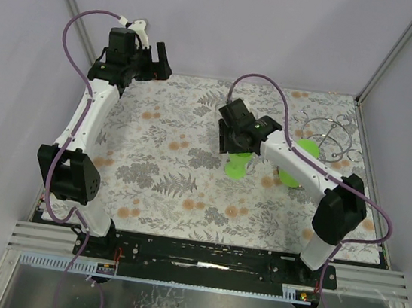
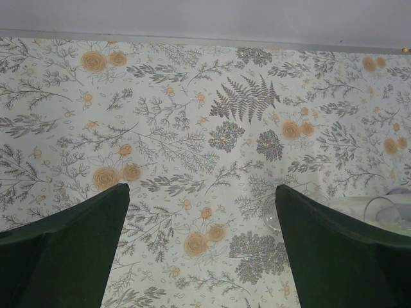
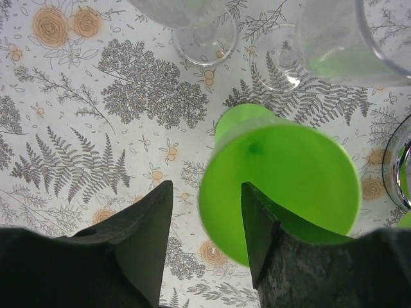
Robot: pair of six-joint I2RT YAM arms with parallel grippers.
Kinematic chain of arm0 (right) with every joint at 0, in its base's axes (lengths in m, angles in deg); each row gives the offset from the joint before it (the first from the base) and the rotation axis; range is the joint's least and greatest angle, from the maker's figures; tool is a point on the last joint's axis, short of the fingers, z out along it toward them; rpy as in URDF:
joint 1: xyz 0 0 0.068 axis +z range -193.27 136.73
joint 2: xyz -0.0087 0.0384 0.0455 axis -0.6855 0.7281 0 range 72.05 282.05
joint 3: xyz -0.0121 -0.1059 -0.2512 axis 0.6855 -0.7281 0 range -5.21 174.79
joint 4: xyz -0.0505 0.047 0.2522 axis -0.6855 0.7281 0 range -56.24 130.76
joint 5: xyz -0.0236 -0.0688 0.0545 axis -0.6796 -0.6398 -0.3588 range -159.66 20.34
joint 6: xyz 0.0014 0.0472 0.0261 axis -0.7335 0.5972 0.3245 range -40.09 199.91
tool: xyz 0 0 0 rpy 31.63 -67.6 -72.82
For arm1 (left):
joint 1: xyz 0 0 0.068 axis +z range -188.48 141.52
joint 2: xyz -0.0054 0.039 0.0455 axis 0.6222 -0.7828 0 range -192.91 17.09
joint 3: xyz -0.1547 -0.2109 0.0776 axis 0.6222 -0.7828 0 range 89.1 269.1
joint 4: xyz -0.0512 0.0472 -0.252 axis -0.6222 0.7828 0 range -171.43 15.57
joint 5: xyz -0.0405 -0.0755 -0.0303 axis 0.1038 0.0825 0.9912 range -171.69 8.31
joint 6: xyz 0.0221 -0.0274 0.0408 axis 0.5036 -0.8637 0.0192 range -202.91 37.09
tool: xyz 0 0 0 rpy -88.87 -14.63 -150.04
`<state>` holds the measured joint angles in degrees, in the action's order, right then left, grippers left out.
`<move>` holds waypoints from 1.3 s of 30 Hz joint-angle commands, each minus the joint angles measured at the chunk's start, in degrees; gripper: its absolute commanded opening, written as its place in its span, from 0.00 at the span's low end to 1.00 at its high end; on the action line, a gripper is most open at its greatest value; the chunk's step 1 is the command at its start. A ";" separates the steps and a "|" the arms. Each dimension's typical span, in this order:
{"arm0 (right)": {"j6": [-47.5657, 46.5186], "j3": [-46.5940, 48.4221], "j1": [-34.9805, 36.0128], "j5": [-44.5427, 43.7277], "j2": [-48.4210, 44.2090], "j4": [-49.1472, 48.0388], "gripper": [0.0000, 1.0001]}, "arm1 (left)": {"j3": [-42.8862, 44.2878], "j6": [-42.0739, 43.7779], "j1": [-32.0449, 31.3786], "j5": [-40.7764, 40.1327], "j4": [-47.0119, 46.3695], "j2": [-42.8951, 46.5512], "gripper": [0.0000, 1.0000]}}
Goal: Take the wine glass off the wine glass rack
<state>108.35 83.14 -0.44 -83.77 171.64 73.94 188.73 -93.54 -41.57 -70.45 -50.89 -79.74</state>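
R gripper (image 3: pixel 205 186) parted | wine glass (image 3: pixel 289 173) partly in gap, right side

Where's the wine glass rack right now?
Top view: the wine glass rack stands in the far right corner of the table, just beyond the right arm.

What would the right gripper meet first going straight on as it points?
Most likely the bright green plastic wine glass, whose round end lies ahead of the right gripper, between its parted fingers; it is blurred, so depth is unclear.
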 commanded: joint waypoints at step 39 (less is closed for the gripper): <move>13.93 6.72 -31.40 -14.30 -45.72 22.02 0.67 | 7.68 0.55 -4.85 12.94 1.11 -3.07 0.96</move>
<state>112.27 95.86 -31.68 -98.65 130.60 92.59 192.30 -93.56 -43.06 -62.86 -50.47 -82.17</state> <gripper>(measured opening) 0.666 0.960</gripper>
